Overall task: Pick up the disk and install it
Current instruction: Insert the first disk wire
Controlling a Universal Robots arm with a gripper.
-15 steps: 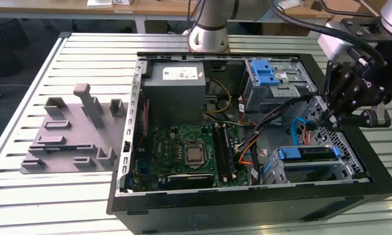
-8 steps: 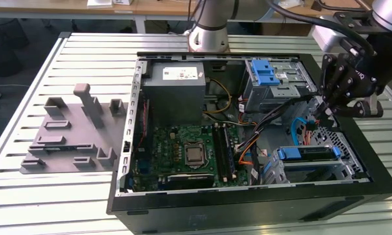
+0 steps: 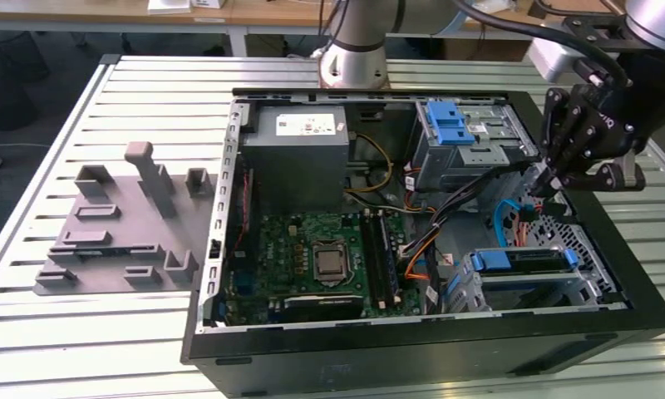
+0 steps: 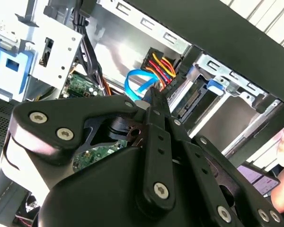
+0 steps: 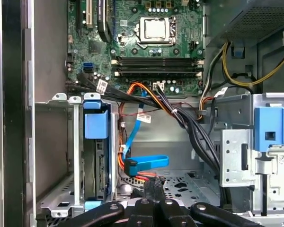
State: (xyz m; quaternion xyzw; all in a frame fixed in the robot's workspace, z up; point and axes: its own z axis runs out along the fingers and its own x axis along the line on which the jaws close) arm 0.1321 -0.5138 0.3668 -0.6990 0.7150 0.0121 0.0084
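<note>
The disk (image 3: 520, 260) sits slotted in the silver bay at the near right corner of the open computer case, its blue rails showing at both ends. In the first wrist view it stands on edge in the bay (image 5: 100, 165) under a blue tab. My gripper (image 3: 545, 184) hangs inside the case by the exterior view's right wall, a short way behind the bay. Its fingers are shut with nothing seen between them (image 5: 154, 183), and the tips are close to the blue data cable (image 5: 146, 163) and a bundle of coloured wires (image 4: 161, 66).
A silver cage with a blue latch (image 3: 465, 133) and a grey metal box with a white sticker (image 3: 299, 137) fill the case's back. The motherboard (image 3: 322, 258) lies on its floor, with cables crossing it. A grey fixture (image 3: 122, 224) rests on the slatted table (image 3: 44, 166).
</note>
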